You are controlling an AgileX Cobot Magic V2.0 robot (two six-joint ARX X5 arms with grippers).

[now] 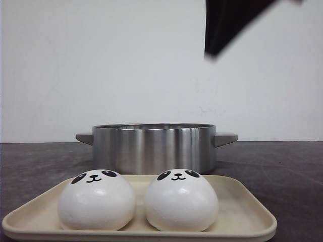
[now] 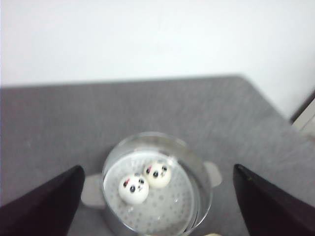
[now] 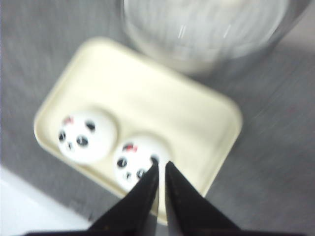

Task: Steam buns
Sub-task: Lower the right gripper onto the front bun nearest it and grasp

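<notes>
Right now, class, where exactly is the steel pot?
In the front view the steel pot stands mid-table just behind the cream tray holding two buns; the left wrist view shows two more buns inside it.

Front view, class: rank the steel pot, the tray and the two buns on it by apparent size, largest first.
1. Tray, widest, though nearest the camera.
2. Steel pot.
3. Left bun and right bun: look alike, no ranking.

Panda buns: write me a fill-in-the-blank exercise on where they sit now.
1. The steel pot holds ____ buns.
2. Two more buns sit on a beige ____.
3. The right gripper has its fingers nearly ____.
4. From the front, the pot stands ____ the tray.

Missing words: two; tray; closed; behind
</notes>
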